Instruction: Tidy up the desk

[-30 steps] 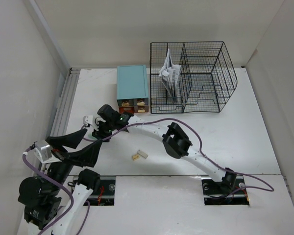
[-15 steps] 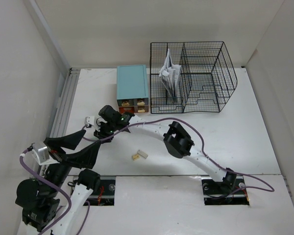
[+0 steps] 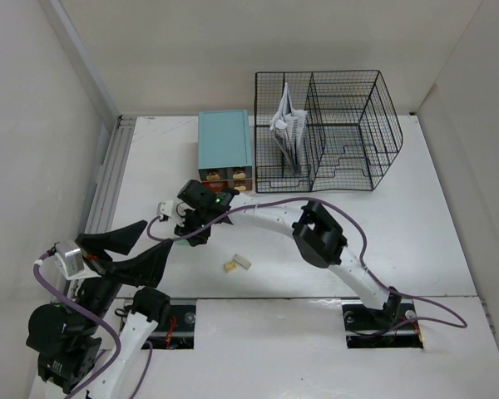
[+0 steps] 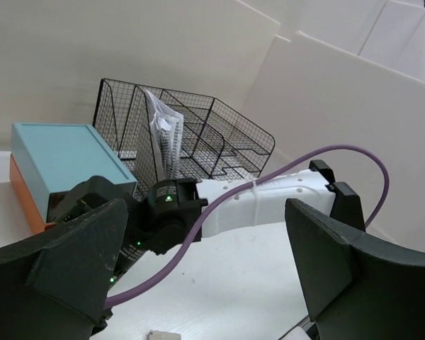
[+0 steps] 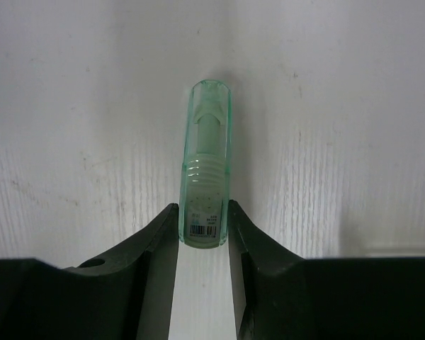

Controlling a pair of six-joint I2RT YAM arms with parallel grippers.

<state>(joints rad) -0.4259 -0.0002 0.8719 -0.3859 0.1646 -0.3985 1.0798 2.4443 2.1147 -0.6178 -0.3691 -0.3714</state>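
Gripping a clear-green marker (image 5: 206, 170) by its labelled end, R gripper (image 5: 203, 216) sat clenched over the desk (image 3: 382, 224), nr its left edge, just in front of teal drawer box (image 3: 224, 141). Desk: big flat white top w/ faint grain, metal rail (image 3: 108, 179) along left edge. L gripper (image 3: 137, 247) gaped wide, empty, by near-left corner. Wire rack (image 3: 328, 133) at far edge.

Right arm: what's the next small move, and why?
Probably carrying the marker on, to the right and toward the back of the desk. The right gripper has a finger against each side of the green marker, which is already moving with the gripper. That would take it on its way to the wire rack or elsewhere.
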